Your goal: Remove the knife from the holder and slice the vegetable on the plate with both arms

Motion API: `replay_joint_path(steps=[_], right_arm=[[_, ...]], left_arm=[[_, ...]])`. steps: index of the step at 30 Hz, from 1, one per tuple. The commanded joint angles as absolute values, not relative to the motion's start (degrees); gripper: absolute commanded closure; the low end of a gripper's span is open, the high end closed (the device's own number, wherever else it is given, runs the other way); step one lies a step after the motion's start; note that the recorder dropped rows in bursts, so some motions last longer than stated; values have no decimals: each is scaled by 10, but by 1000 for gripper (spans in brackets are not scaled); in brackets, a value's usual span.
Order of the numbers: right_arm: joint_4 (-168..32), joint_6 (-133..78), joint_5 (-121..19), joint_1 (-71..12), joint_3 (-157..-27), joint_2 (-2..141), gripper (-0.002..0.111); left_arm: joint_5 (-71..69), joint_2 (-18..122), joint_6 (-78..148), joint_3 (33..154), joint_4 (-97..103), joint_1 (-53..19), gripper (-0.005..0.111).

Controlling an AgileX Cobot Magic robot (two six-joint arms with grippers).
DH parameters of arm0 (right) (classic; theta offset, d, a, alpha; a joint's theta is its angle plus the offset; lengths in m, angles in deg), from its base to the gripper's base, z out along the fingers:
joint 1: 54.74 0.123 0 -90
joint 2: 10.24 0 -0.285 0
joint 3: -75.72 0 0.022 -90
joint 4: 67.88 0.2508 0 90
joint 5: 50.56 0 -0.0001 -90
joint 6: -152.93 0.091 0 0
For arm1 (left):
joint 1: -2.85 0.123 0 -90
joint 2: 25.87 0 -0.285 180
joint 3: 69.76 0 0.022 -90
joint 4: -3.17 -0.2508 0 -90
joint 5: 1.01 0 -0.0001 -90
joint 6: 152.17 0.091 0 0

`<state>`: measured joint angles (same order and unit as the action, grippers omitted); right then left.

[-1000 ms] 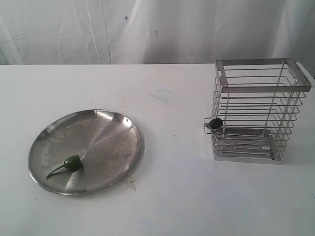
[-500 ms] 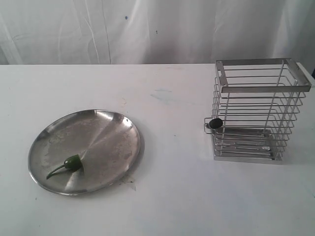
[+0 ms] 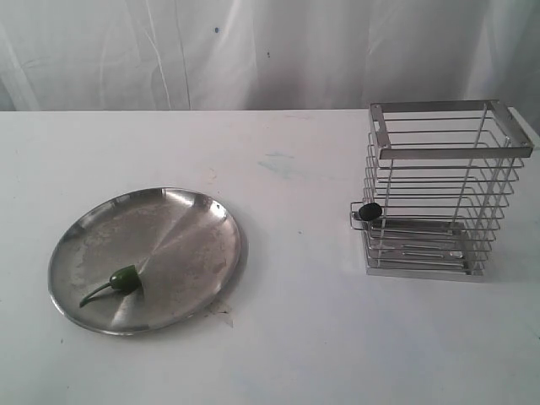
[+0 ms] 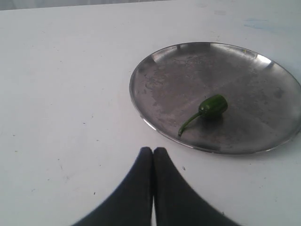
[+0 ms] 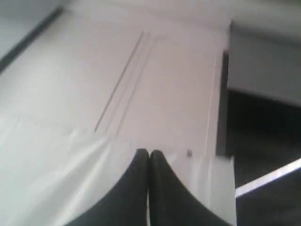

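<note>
Task unstarted: your left gripper (image 4: 153,151) and right gripper (image 5: 149,153) are pressed together, empty; the vegetable (image 3: 125,278) lies uncut on the plate (image 3: 181,228), and the knife (image 3: 367,211) apparently waits in the holder (image 3: 456,153).

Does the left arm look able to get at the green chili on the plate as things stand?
Probably yes. The left hand, shut, faces the plate across bare table, and the chili lies uncovered with nothing between them. It would have to open first.
</note>
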<state>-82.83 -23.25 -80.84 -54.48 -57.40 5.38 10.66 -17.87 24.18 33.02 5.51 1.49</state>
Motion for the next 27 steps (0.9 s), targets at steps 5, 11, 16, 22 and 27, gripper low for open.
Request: replay_joint_path(steps=[5, 11, 16, 22, 27], right_arm=[[-786, -82, -303, -547, -577, 166, 108], [-792, -89, -357, -547, -571, 176, 108], [-687, -72, -396, -547, -579, 184, 108], [-519, -231, -166, -547, -616, 315, 108], [-220, -541, 44, -547, -650, 493, 108]], left_arm=[[105, -181, 243, 330, 58, 15, 107], [105, -181, 243, 330, 58, 15, 107], [105, -181, 243, 330, 58, 15, 107], [105, -181, 243, 330, 58, 15, 107], [105, -181, 243, 330, 58, 15, 107]])
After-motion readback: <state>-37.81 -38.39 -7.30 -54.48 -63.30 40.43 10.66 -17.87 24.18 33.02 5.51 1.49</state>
